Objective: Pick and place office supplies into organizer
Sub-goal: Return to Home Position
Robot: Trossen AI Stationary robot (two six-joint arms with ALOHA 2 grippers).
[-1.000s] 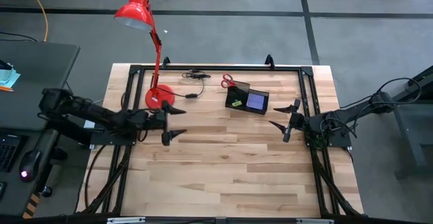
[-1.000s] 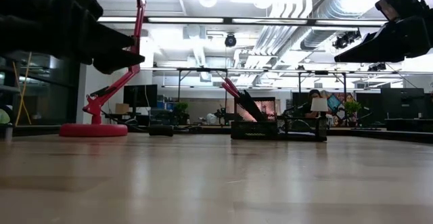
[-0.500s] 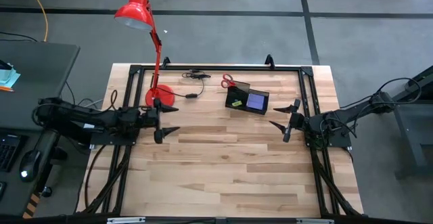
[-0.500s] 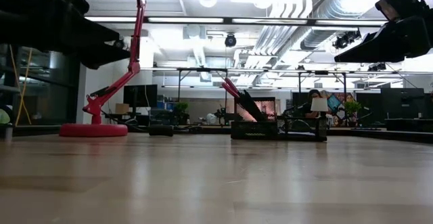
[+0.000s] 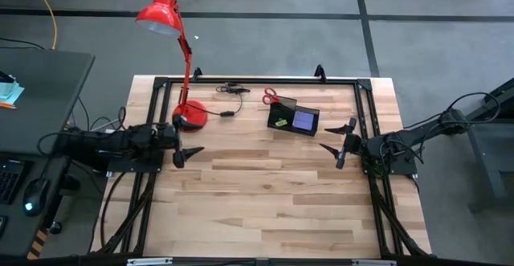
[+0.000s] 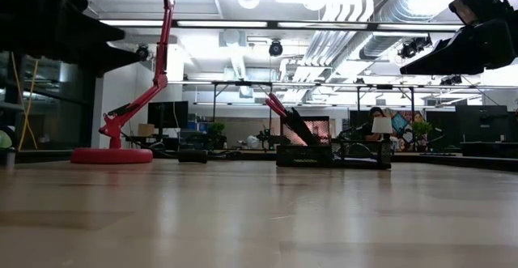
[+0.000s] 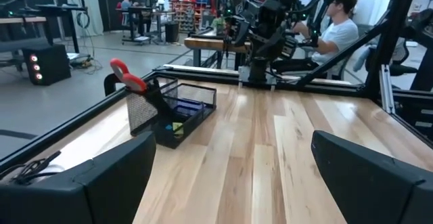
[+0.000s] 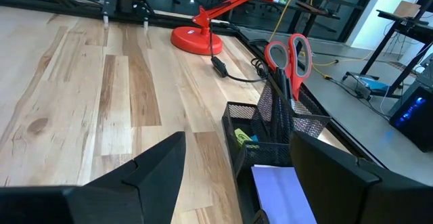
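While hovering over the left edge of the bench (image 5: 265, 194), just beside the round base of the red desk lamp (image 5: 189, 115), left claw (image 5: 193, 137), fingers spread wide apart, gripping nothing. Opposite, over the right edge: right claw (image 5: 325, 138), fingers likewise apart and empty, tips aimed toward the middle of the bench. Near the right claw, toward the far edge and touching neither claw: black mesh organizer (image 5: 289, 105), set on the wood. In its tall compartment, red-handled scissors (image 5: 271, 96), handles up, alongside thin black pens (image 8: 279, 109). In the low compartments, purple note pad (image 5: 304, 120) lying flat and, in the section next to it, small yellow-green eraser (image 5: 280, 122). Left of the organizer, black cable (image 5: 231, 112) trailing across the far part of the bench toward the lamp base. Beyond the bench in the left wrist view, seated person (image 7: 335, 31) in a white shirt at another workstation.
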